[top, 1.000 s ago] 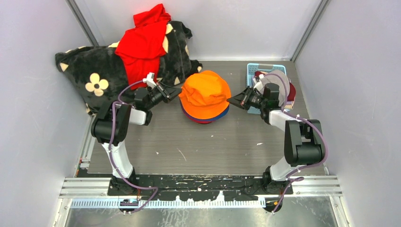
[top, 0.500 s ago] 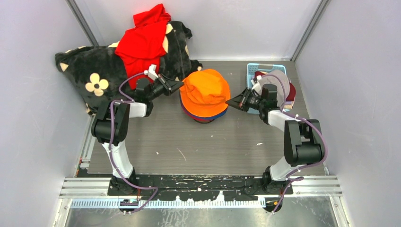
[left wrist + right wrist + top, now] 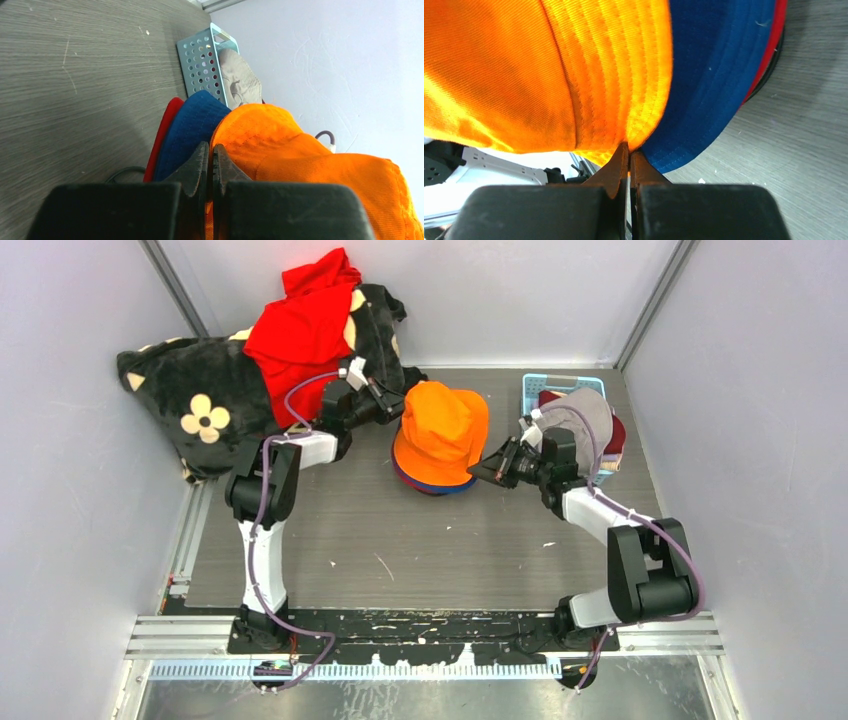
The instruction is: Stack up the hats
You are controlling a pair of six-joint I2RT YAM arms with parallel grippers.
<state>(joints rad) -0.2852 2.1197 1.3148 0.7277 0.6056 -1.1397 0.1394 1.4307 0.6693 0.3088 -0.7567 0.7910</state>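
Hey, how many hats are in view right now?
5. Stacked mid-table: orange hat on top, then blue hat and red hat. In the basket: grey hat and maroon hat. Others may be hidden underneath.

Our left arm (image 3: pixel 262 480), black and white with a purple cable, rises from its near-left base, bends at the elbow and stretches far and rightward. Its black two-finger left gripper (image 3: pixel 392 408) points right, jaws pressed together on the left brim of the orange fabric bucket hat (image 3: pixel 440 430). Our right arm (image 3: pixel 640 565) climbs from the near-right base and folds back toward the left. Its black right gripper (image 3: pixel 476 472) points left, jaws pinched tight on the same hat's right brim edge.
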